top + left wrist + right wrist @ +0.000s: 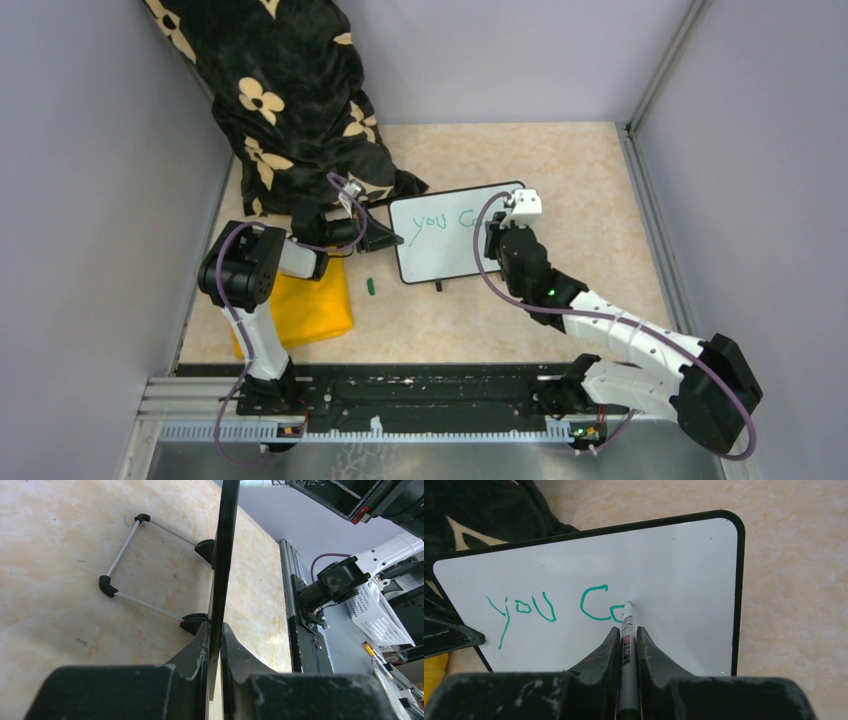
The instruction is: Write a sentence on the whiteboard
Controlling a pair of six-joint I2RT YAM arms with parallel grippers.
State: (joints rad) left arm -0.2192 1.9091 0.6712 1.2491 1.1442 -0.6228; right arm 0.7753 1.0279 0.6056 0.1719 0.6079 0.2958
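The whiteboard (445,238) stands tilted on the table, its black frame edge (222,565) seen end-on in the left wrist view. My left gripper (385,238) (215,632) is shut on the board's left edge. Green writing (549,607) reads "you C" with a further letter begun at the pen tip. My right gripper (497,232) (627,632) is shut on a grey marker (628,645), whose tip touches the board (684,580) just right of the "C". The board's wire stand (125,565) with black feet rests on the table behind it.
A yellow folded cloth (305,305) lies under the left arm. A green marker cap (370,286) sits on the table near the board's lower left corner. A black floral fabric (290,100) is heaped at the back left. Grey walls enclose the table.
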